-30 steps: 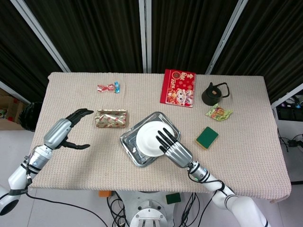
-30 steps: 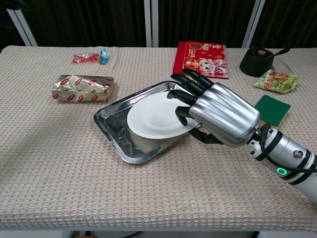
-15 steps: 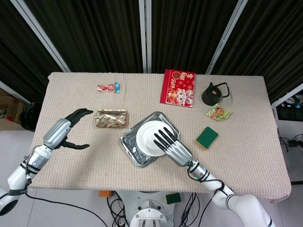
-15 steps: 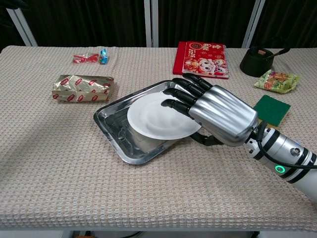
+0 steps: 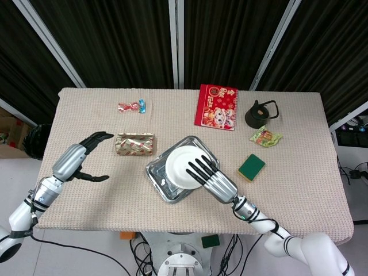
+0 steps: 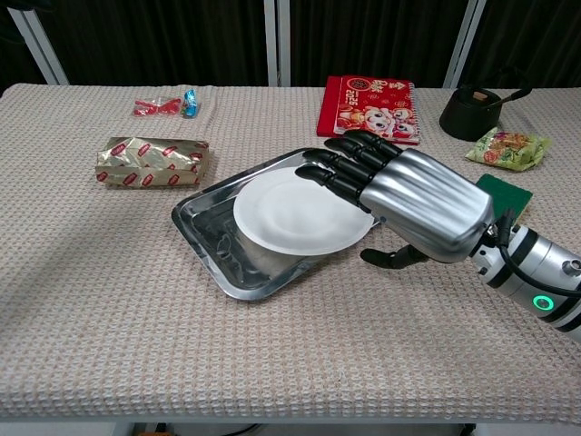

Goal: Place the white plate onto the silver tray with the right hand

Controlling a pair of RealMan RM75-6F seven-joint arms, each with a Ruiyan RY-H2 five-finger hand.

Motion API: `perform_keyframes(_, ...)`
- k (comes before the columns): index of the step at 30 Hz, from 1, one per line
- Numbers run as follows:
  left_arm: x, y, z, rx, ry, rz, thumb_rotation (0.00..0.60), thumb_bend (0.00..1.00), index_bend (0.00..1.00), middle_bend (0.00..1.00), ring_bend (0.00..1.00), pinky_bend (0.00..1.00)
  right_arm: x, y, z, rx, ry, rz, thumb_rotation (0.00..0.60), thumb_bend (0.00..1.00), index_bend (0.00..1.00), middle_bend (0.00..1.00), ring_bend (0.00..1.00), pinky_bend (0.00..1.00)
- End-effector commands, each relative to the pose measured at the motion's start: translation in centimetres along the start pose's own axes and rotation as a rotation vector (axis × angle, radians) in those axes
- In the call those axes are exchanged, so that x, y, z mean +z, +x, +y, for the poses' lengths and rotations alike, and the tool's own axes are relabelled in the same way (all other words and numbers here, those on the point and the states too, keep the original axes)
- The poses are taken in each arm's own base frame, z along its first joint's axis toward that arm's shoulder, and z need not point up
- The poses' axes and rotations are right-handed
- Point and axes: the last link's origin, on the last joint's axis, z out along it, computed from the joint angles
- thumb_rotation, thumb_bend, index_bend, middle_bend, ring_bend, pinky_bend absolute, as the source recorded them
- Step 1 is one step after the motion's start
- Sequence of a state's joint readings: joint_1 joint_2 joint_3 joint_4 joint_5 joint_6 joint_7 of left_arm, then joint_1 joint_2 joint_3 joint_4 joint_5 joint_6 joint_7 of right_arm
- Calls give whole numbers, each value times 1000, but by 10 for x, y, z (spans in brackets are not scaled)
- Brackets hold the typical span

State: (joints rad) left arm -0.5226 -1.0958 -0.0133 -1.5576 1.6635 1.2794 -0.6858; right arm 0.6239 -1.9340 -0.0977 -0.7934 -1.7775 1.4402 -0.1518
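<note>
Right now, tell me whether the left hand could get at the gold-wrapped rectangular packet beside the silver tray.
Probably yes. The left hand hovers open just left of the gold-wrapped rectangular packet, with only bare tablecloth between them. The right hand is over at the white plate, out of the way.

On the counter (image 5: 86, 195) lie a gold wrapped packet (image 5: 135, 144), a small candy (image 5: 132, 106) and a red booklet (image 5: 217, 107). To the right are a black kettle (image 5: 260, 113), a green snack bag (image 5: 265, 137) and a green sponge (image 5: 251, 167).
</note>
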Motion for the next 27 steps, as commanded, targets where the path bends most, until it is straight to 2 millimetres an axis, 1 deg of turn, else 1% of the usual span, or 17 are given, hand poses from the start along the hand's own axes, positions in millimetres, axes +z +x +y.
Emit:
perform_keyframes(1, 0, 1, 2, 3, -4, 6, 600, 63, 117, 137, 74, 187, -14, 25, 12, -14, -4, 1, 600, 176, 0, 0, 0, 0)
perform_keyframes(5, -4, 4, 5, 28, -15, 28, 600, 63, 117, 137, 75, 187, -50, 50, 30, -23, -69, 26, 600, 176, 0, 0, 0, 0)
perform_keyframes(8, -11, 5, 8, 67, -21, 52, 600, 64, 116, 137, 74, 187, -89, 72, 54, -1, -193, 24, 600, 176, 0, 0, 0, 0)
perform_keyframes(10, -18, 5, 8, 113, -15, 71, 600, 64, 116, 137, 74, 187, -121, 86, 72, 28, -308, 18, 600, 176, 0, 0, 0, 0)
perform_keyframes(13, -36, 4, 1, 231, 31, 103, 600, 64, 116, 137, 74, 187, -166, 106, 95, 74, -482, 5, 600, 176, 0, 0, 0, 0)
perform_keyframes(14, -43, 3, -3, 281, 54, 115, 600, 63, 116, 137, 74, 186, -179, 111, 101, 88, -529, 3, 600, 176, 0, 0, 0, 0)
perform_keyframes(15, -55, 2, -7, 353, 89, 133, 600, 64, 117, 137, 74, 183, -196, 117, 107, 104, -586, -1, 600, 176, 0, 0, 0, 0)
perform_keyframes(17, -78, -2, -14, 481, 156, 163, 600, 63, 117, 137, 74, 178, -221, 126, 115, 115, -667, -7, 600, 176, 0, 0, 0, 0)
perform_keyframes(20, -109, -8, -23, 604, 246, 190, 600, 63, 117, 137, 73, 173, -247, 133, 122, 117, -740, -26, 600, 176, 0, 0, 0, 0)
perform_keyframes(21, -123, -11, -25, 630, 286, 198, 600, 63, 117, 136, 73, 171, -257, 134, 125, 121, -766, -41, 600, 176, 0, 0, 0, 0)
perform_keyframes(24, -156, -16, -31, 651, 375, 205, 592, 60, 117, 129, 73, 171, -276, 135, 130, 124, -819, -76, 600, 176, 0, 0, 0, 0)
perform_keyframes(26, -173, -19, -33, 655, 413, 204, 561, 57, 117, 123, 73, 170, -284, 134, 134, 116, -846, -95, 600, 176, 0, 0, 0, 0)
perform_keyframes(27, -182, -21, -34, 652, 430, 201, 520, 52, 116, 118, 73, 170, -288, 133, 135, 117, -862, -106, 600, 176, 0, 0, 0, 0)
